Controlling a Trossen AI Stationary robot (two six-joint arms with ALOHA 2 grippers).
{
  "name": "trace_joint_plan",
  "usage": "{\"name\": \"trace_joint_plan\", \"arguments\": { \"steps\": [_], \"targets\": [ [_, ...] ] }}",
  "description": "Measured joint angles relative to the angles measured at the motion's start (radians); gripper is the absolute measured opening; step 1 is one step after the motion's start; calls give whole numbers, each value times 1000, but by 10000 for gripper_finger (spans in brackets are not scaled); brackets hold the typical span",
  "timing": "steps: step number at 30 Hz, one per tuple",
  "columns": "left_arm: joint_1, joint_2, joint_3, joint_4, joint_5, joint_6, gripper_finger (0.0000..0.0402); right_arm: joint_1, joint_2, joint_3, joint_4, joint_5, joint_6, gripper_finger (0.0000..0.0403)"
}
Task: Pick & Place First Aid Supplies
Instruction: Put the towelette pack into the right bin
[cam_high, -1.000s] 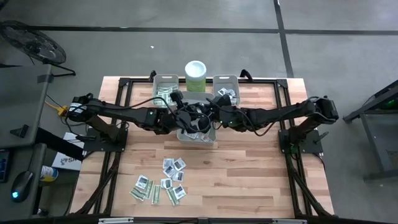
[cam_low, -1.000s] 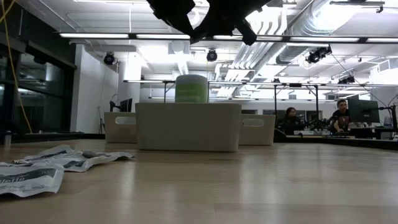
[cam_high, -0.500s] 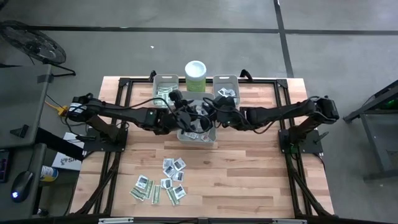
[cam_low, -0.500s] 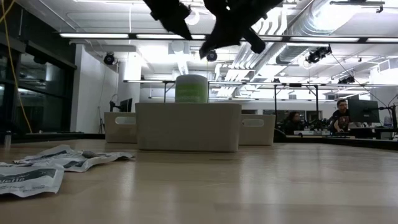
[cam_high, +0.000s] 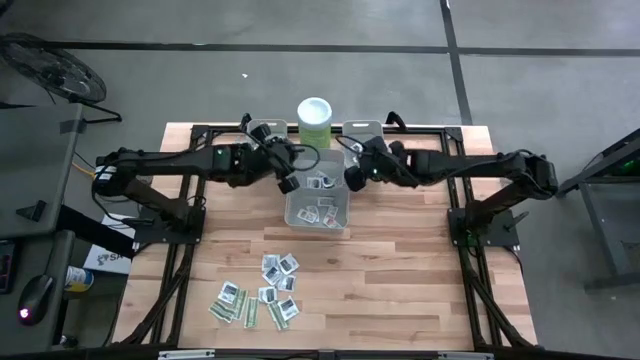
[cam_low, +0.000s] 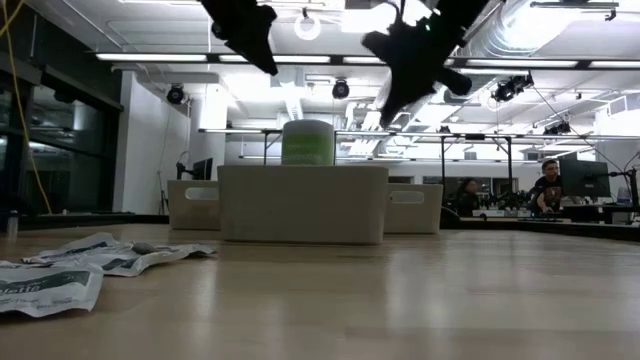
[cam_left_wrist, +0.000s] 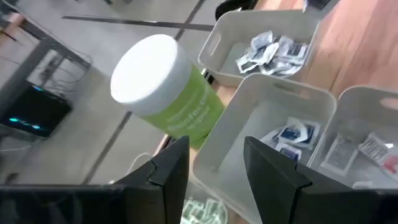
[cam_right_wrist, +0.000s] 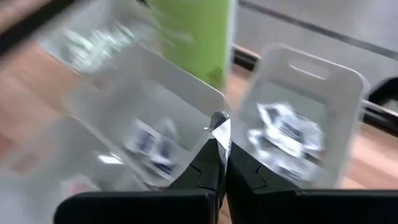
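We see the left tool (cam_left_wrist: 214, 168) held above the back of the desk (cam_high: 420, 290), over the near edge of the middle grey bin (cam_high: 318, 206), with its two fingers (cam_left_wrist: 171, 171) spread apart and nothing between them. The right tool (cam_right_wrist: 217, 152) hangs over the gap between the middle bin and the right rear bin (cam_high: 362, 135), its fingers pressed together on a small white packet (cam_right_wrist: 219, 122) whose corner sticks out at the tips. The green canister (cam_high: 314, 122) with its white lid stands at the back edge between the left rear bin (cam_high: 262, 134) and the right one. More first aid packets lie inside the middle bin (cam_high: 318, 210) and in both rear bins, and a loose cluster of packets (cam_high: 265, 295) lies on the front part of the desk, well apart from the bins. In the low view both arms hang above the bins, and two people sit in the room behind.
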Motion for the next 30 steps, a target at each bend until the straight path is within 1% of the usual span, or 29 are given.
{"name": "trace_joint_plan", "arguments": {
  "steps": [3, 6, 9, 13, 16, 20, 23, 26, 30],
  "targets": [
    [24, -22, 0, -8, 60, 1, 151, -72, 1, -3, -59, -100, -89, 1],
    [45, -34, -8, 5, 142, 3, 151, -157, 5, -31, -58, -218, -200, 0],
    [63, -51, -57, 48, 266, 3, 151, -256, 6, -62, -27, -361, -323, 0],
    [84, -79, -150, 113, 467, -37, 151, -408, 6, -103, 39, -586, -442, 0],
    [88, -103, -221, 180, 550, -112, 151, -518, 10, -129, 90, -727, -480, 0],
    [88, -142, -310, 305, 584, -232, 151, -631, 16, -171, 163, -846, -504, 0],
    [88, -175, -373, 409, 585, -311, 151, -678, 33, -201, 223, -918, -501, 0],
    [88, -207, -422, 504, 555, -363, 151, -695, 56, -229, 272, -945, -500, 0],
    [88, -243, -474, 590, 516, -421, 151, -696, 76, -260, 329, -942, -499, 4]
  ]
}}
